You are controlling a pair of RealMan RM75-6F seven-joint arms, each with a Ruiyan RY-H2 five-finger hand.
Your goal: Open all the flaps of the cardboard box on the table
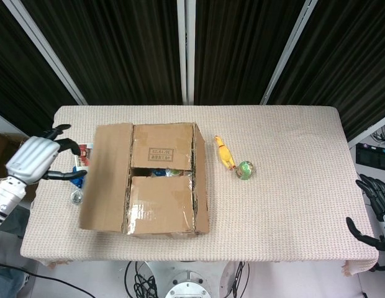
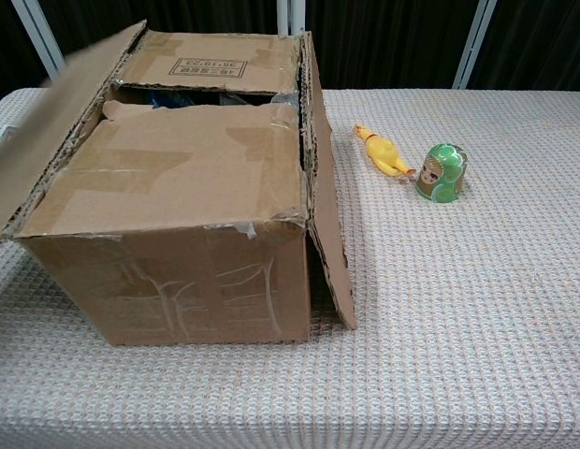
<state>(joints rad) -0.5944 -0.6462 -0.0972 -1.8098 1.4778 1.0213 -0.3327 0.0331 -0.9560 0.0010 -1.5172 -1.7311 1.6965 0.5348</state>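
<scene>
While two inner flaps [image 1: 160,205] are still lying shut across the cardboard box [image 2: 168,281] at centre frame, the left hand [image 1: 36,158] is hovering spread and empty at far left (further forward than the right hand [image 1: 372,208], low right, fingers apart).

The cardboard box [image 1: 161,180] fills the left part of the desk [image 1: 292,186]. Its left flap [image 1: 105,177] sticks out wide, and its right flap [image 2: 326,196] hangs down. A yellow chicken toy [image 1: 224,151] and a green doll [image 1: 245,169] sit just right of the box. Bare cloth lies further right.
</scene>
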